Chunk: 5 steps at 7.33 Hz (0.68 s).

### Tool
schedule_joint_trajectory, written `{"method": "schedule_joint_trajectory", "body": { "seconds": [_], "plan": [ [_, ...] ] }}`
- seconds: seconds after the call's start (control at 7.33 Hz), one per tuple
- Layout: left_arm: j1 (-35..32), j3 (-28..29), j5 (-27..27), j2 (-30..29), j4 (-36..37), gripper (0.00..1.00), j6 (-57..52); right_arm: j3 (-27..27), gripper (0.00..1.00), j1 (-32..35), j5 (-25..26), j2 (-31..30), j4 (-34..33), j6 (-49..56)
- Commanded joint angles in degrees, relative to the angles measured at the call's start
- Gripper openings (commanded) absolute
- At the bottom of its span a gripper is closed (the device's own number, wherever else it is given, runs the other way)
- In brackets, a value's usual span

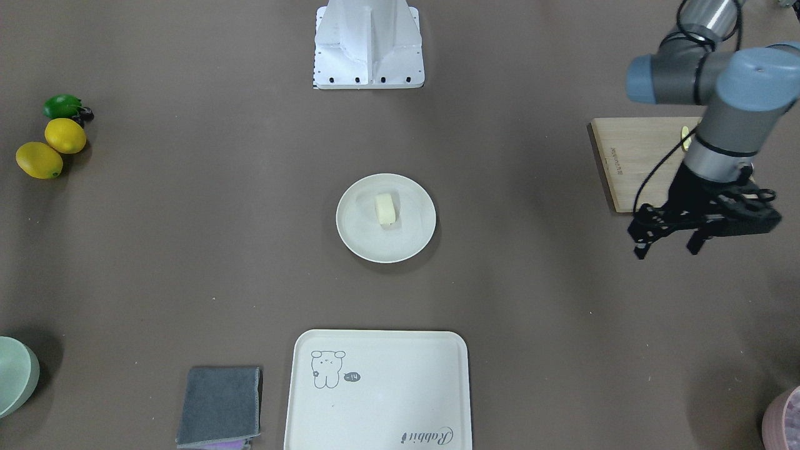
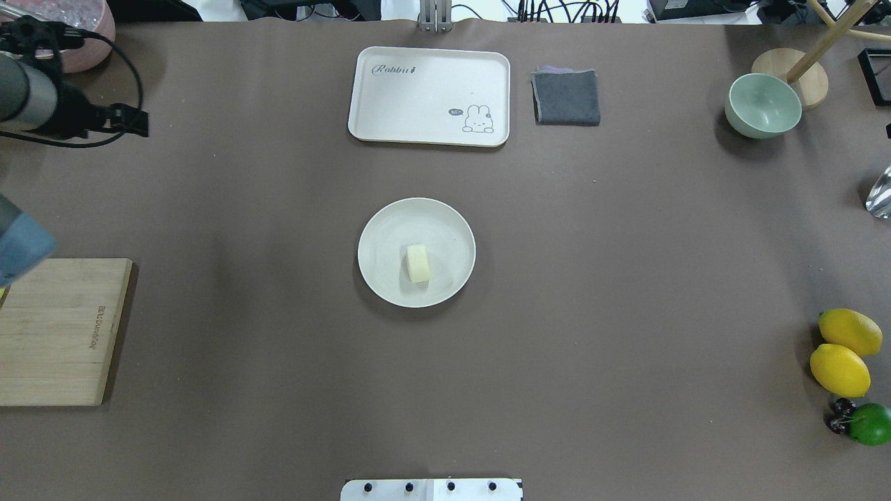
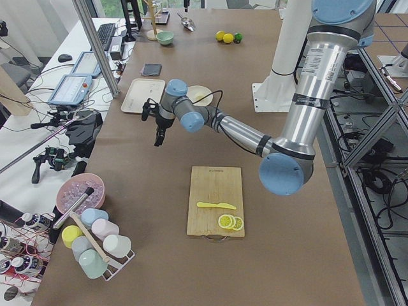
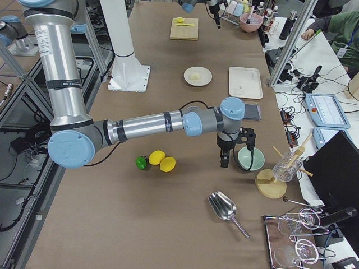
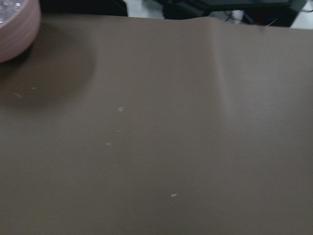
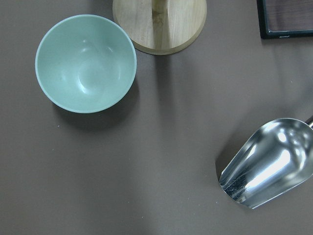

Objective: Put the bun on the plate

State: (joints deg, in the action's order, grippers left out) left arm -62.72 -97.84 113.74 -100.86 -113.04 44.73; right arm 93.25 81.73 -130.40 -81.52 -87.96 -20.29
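The small pale bun (image 1: 385,209) lies on the round cream-white plate (image 1: 409,242) in the middle of the table; the overhead view shows the same bun (image 2: 418,263) a little off the centre of the plate (image 2: 387,233). My left gripper (image 1: 667,247) hangs open and empty far off to the plate's side, beside the wooden board. My right gripper (image 4: 233,158) shows only in the exterior right view, above the pale green bowl, and it is open.
A cream tray (image 1: 400,400) and a grey cloth (image 1: 220,406) lie beyond the plate. A cutting board (image 2: 56,334) with lemon slices (image 3: 229,222) is on the left. Lemons (image 2: 842,351), a green bowl (image 2: 762,104) and a metal scoop (image 6: 269,166) are on the right.
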Motion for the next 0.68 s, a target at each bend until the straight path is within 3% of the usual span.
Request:
{"method": "schedule_joint_trajectory", "body": {
  "seconds": [0.0, 0.14, 0.55],
  "plan": [
    [-16.48, 0.80, 15.30, 8.37, 1.23, 0.98, -23.19, 0.09, 1.00, 0.00, -0.12, -0.48, 0.25, -0.10],
    [-21.43, 0.89, 18.76, 9.45, 4.90, 0.98, -30.07, -0.43, 1.00, 0.00, 0.05, -0.66, 0.42, -0.02],
    [-29.55, 1.07, 20.54, 16.02, 12.14, 0.98, -46.36, -0.70, 1.00, 0.00, -0.21, -1.10, 0.25, 0.60]
  ]
}}
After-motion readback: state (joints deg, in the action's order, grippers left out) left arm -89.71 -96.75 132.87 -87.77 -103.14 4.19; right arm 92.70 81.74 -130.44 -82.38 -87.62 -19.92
